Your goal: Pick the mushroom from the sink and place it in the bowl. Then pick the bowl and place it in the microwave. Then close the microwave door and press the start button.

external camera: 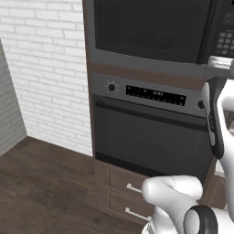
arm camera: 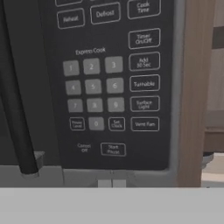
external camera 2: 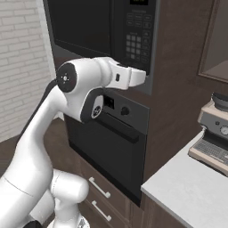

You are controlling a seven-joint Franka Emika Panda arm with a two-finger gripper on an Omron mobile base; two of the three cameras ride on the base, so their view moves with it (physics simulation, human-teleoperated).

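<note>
The microwave (external camera: 151,57) sits built in above the oven, and its dark microwave door (external camera: 146,27) (external camera 2: 80,24) is closed flat against the front. Right of the door is the keypad (external camera 2: 136,42) (arm camera: 113,87), with a start button (arm camera: 113,149) in its bottom row. My gripper (arm camera: 111,183) (external camera 2: 143,76) is shut with nothing in it, a short way in front of the keypad's lower edge, just below the start button. The door's black handle (arm camera: 17,109) runs down the left of the hand view. Mushroom, sink and bowl are out of view.
A knobbed oven (external camera: 151,132) (external camera 2: 107,142) with a long handle sits under the microwave, and drawers (external camera: 130,187) lie below it. Right of the wooden cabinet side (arm camera: 197,87) is a pale counter (external camera 2: 187,187) with a coffee machine (external camera 2: 216,133). A white brick wall (external camera: 45,68) stands to the left.
</note>
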